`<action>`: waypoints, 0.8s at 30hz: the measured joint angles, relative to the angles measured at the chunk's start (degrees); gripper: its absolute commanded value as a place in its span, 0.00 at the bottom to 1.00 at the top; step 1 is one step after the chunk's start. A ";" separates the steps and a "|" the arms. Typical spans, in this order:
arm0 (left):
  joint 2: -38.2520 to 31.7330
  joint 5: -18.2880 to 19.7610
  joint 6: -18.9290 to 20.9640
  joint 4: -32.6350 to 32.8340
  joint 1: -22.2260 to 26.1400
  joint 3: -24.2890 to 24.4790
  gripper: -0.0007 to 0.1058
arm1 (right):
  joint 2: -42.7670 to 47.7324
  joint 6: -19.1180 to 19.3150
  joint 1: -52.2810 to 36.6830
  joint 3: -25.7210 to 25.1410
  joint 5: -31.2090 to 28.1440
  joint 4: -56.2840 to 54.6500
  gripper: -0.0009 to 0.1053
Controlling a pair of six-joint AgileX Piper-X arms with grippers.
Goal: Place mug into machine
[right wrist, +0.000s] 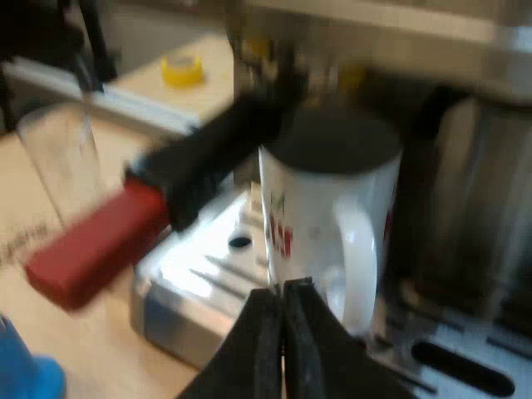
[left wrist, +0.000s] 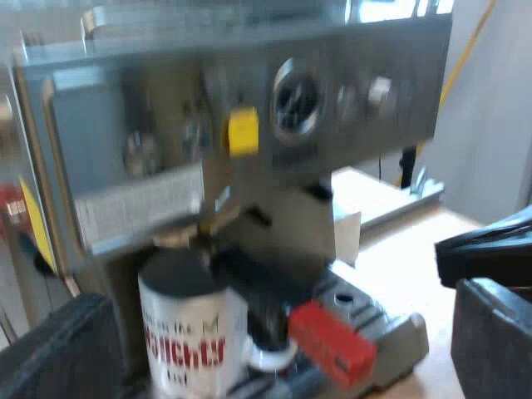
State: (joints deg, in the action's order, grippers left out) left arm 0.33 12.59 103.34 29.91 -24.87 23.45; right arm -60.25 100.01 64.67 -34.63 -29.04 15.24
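The mug is seen set on the drip tray beneath the red-ended holder, so placement is judged done, and with the right gripper pressed together on nothing by its handle and the left gripper spread wide, empty, a clear withdrawal is called for

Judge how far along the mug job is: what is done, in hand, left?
Done: the mug stands on the tray of the machine, under the holder. In hand: nothing; the right gripper is shut, empty, by the mug's handle, and the left gripper is open. Left: likely just drawing both arms back.
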 measured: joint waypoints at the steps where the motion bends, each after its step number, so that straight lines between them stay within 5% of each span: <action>1: 0.00 0.00 0.10 0.38 0.00 1.04 0.77 | 0.96 0.00 0.52 0.00 -0.77 0.00 0.01; 9: 0.00 0.13 -0.58 9.00 0.00 6.33 0.77 | 1.91 -0.14 3.39 -5.27 -5.37 -3.16 0.01; 24: 0.00 0.13 -1.91 9.44 0.00 6.59 0.77 | -14.46 -0.26 3.47 -19.81 -10.98 -4.73 0.01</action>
State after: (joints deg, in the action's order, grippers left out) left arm 0.33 12.72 101.43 39.35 -24.87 30.04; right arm -74.72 99.75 68.14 -54.43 -40.02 10.51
